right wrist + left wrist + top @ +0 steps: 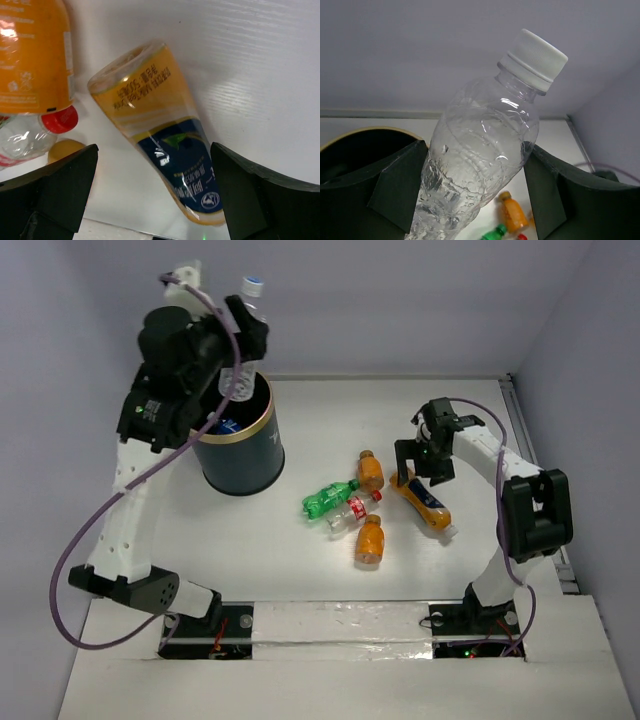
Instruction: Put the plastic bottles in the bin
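In the upper left of the top view, the left claw (243, 340) is clamped on a clear crinkled plastic bottle (480, 165) with a white cap, holding it tilted above the mouth of the dark navy round bin (248, 465) with a gold-tan rim. At the right, the right claw (155, 195) stands wide apart, low over a yellow-orange plastic bottle with a blue label (150, 115) lying on the white surface (250, 550). In the centre lie an upper orange bottle (371, 470), a green bottle (328, 500), a clear red-capped bottle (352, 514) and a lower orange bottle (369, 540).

A robot lab test cell: a bare white table (250, 565) boxed in by plain pale walls (420, 300), left arm (125, 520) and right arm (500, 455) bolted at the table's near edge, a purple cable (60, 575) looping beside it.
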Robot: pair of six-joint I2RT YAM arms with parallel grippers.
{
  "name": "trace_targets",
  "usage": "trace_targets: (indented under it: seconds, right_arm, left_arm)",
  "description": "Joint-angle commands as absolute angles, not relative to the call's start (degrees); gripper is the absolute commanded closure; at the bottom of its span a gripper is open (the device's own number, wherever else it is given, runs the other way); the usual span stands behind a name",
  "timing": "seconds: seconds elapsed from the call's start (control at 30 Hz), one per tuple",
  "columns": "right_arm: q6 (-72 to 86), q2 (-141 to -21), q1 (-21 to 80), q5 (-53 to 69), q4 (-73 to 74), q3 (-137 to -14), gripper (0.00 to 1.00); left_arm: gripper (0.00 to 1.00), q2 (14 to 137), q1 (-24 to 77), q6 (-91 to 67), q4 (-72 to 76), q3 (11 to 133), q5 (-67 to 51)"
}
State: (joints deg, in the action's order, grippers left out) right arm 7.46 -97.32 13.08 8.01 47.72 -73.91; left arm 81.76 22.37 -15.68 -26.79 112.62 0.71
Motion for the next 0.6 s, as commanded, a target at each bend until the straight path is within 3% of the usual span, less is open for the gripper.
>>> trace_targets:
  seconds: [0.0,0.2,0.4,0.5,0.57]
  right_arm:
    - [6.3,-100.4,13.0,9.1,48.6,-76.9,0.01]
    - [7.5,-104.2,13.0,6.6,48.1,-78.3,0.07]
    - [8.7,-103.8,13.0,3.6,46.1,-77.5,0.27]
    - [9.2,-101.5,13.0,2.2,45.6,-77.1,0.37]
    - [9.9,-99.1,13.0,1.0,45.7,-77.3,0.38]
  left_arm:
    - [0.49,79.7,15.2,-20.1,-23.5,111.7,-1.9]
    - [0.49,76.2,5.0,-24.1,-16.5,102.2,-3.3]
    - [0.48,75.9,0.7,-25.4,-9.3,92.0,-5.4]
    - [0.40,76.6,0.7,-25.5,-7.9,88.0,-5.2]
    - [0.26,77.3,0.7,-25.7,-8.2,87.7,-5.5]
